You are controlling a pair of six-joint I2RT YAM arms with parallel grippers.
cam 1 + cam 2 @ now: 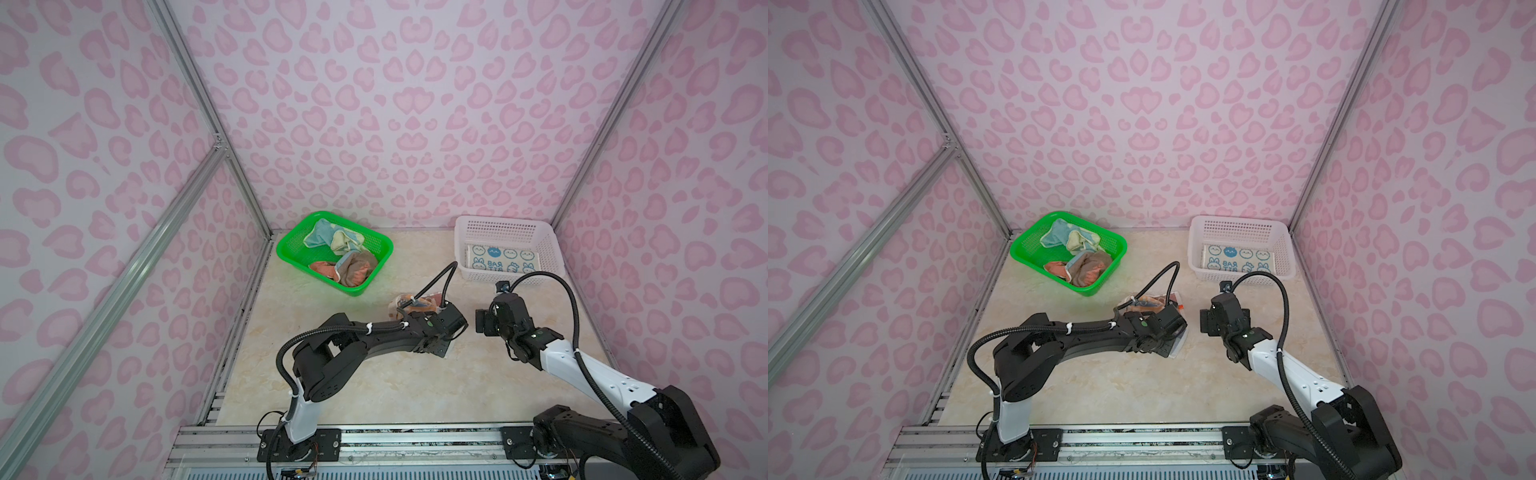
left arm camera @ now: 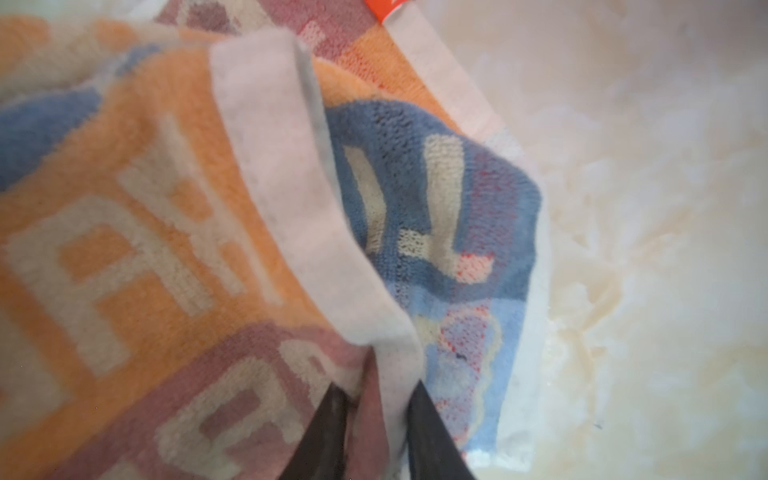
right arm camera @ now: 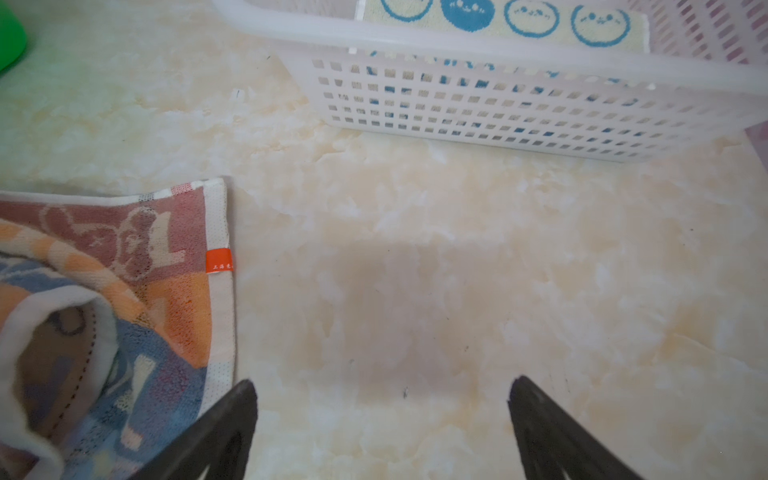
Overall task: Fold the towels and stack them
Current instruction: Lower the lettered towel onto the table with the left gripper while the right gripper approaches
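The multicolour lettered towel (image 1: 415,301) (image 1: 1148,301) lies rumpled mid-table, partly under my left wrist. In the left wrist view my left gripper (image 2: 377,386) is shut on the white hem of this towel (image 2: 124,249), with a fold of cloth raised between the dark fingers. My right gripper (image 3: 383,382) (image 1: 484,322) hangs open over bare table just right of the towel (image 3: 124,270), holding nothing. A cream towel with blue rabbits (image 1: 500,259) (image 3: 498,16) lies flat and folded in the white basket (image 1: 461,249). Two crumpled towels, pale yellow with teal (image 1: 332,241) and orange with brown (image 1: 349,270), lie in the green basket (image 1: 291,249).
The green basket stands at the back left of the marble-look table and the white basket (image 3: 498,108) at the back right. Pink patterned walls with aluminium posts close in three sides. Both arm bases sit on the rail along the front edge.
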